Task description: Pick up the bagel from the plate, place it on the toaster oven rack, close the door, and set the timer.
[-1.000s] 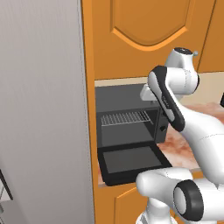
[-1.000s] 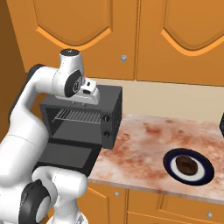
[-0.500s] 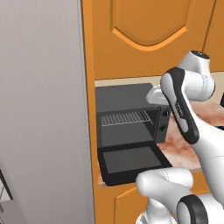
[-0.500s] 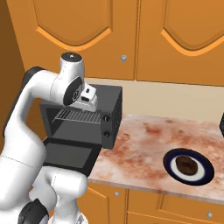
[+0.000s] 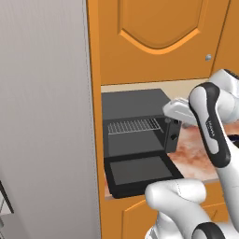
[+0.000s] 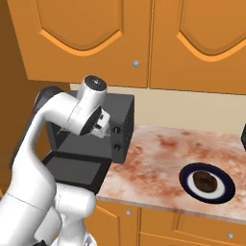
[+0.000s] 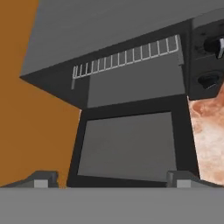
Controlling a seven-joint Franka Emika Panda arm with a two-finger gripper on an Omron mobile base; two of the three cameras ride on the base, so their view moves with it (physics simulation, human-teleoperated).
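Note:
The dark brown bagel (image 6: 205,180) lies on the white, navy-ringed plate (image 6: 185,179) on the counter, far right of the oven. The black toaster oven (image 5: 133,103) has its door (image 7: 131,144) folded down flat, and the silver toaster oven rack (image 7: 127,57) spans the cavity. My gripper (image 7: 111,180) hovers above and in front of the lowered door, looking into the cavity. Its fingertips (image 7: 42,178) stand wide apart, open, with nothing between them. In the right base view the gripper (image 6: 102,128) is by the oven's front right corner.
Two dark knobs (image 7: 213,44) sit on the oven's right front panel. Orange cabinet doors (image 6: 197,43) hang above the marbled counter (image 6: 163,153). A tall grey panel (image 5: 44,116) and an orange side wall (image 5: 94,140) close in the oven's left.
The arm's elbow has swung right in the left base view, and the hand has dropped lower in front of the oven. Bagel, plate and open door have stayed put.

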